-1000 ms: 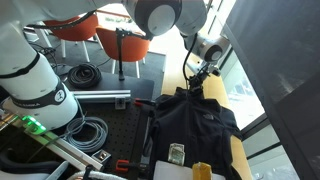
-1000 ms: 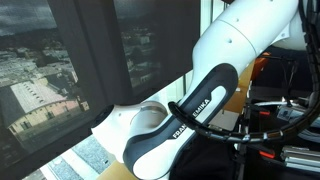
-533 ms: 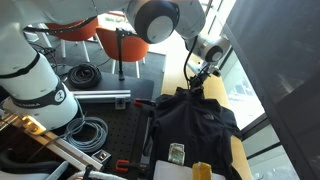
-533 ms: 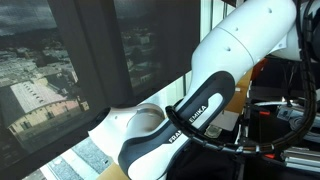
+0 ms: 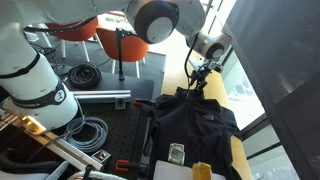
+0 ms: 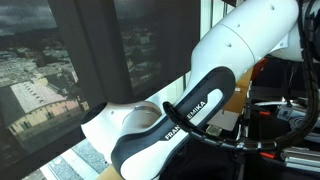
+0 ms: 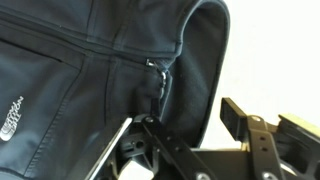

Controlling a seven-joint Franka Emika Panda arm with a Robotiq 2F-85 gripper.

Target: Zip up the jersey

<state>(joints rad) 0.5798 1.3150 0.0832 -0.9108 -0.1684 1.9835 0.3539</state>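
Compared with half a second ago, the arm's white link (image 6: 170, 125) sits a little lower and further toward the window in an exterior view; part of the jersey shows there.

In an exterior view, the dark jersey (image 5: 195, 125) lies spread on the pale wooden table, with the fingers (image 5: 196, 82) down at its collar end. Coiled black cables (image 5: 88, 130) lie well apart from the jersey, across the bench.

In the wrist view, the zipper pull (image 7: 154, 65) sits at the top edge of the jersey's stand-up collar (image 7: 205, 40). The fingers (image 7: 238, 112) stand spread apart, and a fold of the jersey (image 7: 70, 60) below the pull hangs between them. They clamp nothing I can see.
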